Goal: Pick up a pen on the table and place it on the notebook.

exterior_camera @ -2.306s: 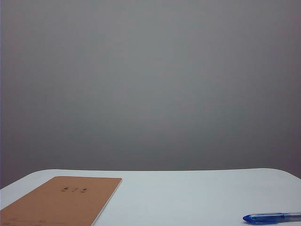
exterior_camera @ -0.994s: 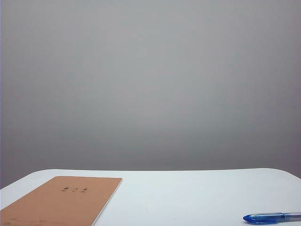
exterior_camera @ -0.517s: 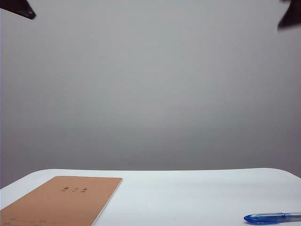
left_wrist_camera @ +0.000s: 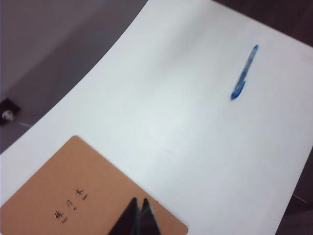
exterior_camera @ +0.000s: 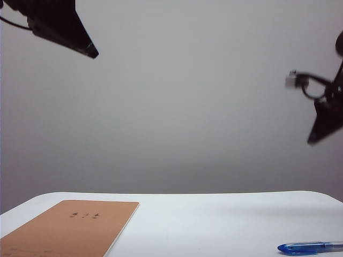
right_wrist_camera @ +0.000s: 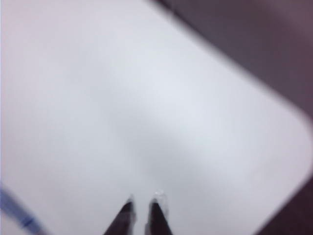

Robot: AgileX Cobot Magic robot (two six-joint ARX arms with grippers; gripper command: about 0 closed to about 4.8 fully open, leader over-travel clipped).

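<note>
The tan notebook (exterior_camera: pixel 69 230) lies flat at the front left of the white table (exterior_camera: pixel 214 219). At the front right lies the blue pen (exterior_camera: pixel 311 247), alone on the surface. My left gripper (exterior_camera: pixel 91 52) hangs high at the upper left, far above the notebook. In the left wrist view its tips (left_wrist_camera: pixel 138 201) are pressed together and empty over the notebook (left_wrist_camera: pixel 73 186), with the pen (left_wrist_camera: pixel 244 72) far across the table. My right gripper (exterior_camera: pixel 312 140) hovers at the right, well above the pen. Its blurred fingers (right_wrist_camera: pixel 143 200) stand slightly apart over bare table, the pen (right_wrist_camera: pixel 14 210) off to one side.
A plain grey wall rises behind the table. The table's far edge and rounded corners (exterior_camera: pixel 321 195) show, with dark floor (right_wrist_camera: pixel 254 39) beyond. A small camera with a looped cable sticks out from the right arm. A small dark object (left_wrist_camera: pixel 7 110) sits off the table.
Both arms have come in from the sides, the left one rising and the right one dropping a little. The right fingers have parted a little. Pen and notebook have not moved.
</note>
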